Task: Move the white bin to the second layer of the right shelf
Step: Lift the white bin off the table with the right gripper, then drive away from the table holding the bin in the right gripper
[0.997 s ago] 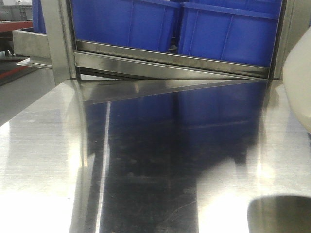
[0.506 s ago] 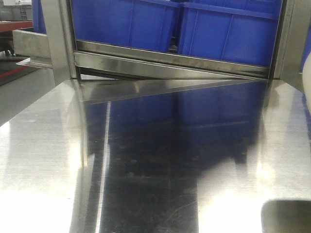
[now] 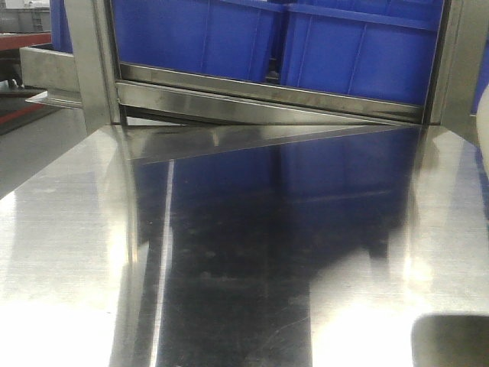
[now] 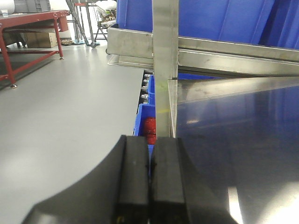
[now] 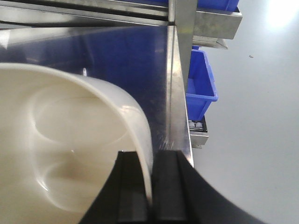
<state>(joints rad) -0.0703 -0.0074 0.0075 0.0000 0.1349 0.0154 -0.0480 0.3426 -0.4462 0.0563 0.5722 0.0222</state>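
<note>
Off to the upper left of the left wrist view, we see a red-framed bench [image 4: 28, 21] on a smooth grey floor [image 4: 70, 116]. Low in that frame, the left tool [image 4: 149, 186] has its two flat black rubber pads pressed together with nothing between them. Just beyond it a square brushed-steel post [image 4: 164, 56] rises at the corner of the table [image 4: 233, 140]. Its polished steel top mirrors the blue above it. Small blue bins [image 4: 145, 121] sit below the table edge, one with something red inside.

Across the top of the front view, we see large blue crates [image 3: 229, 38] of ribbed plastic standing side by side on a steel-railed shelf [image 3: 267, 95] behind the table. A second ago a broad rounded cream wall filled the right edge of this frame. Now only a pale sliver shows there, and the dark reflection in the lower right corner has shrunk toward the edge.

At the left of the right wrist view, the white bin [image 5: 60, 149] looms large. It is glossy cream plastic with a thin curved rim and a rounded floor. The right tool [image 5: 152, 186] is clamped on its wall, one black pad inside and one outside. The bin is over the right edge of the table, and another blue bin [image 5: 201, 79] sits lower at the right.
</note>
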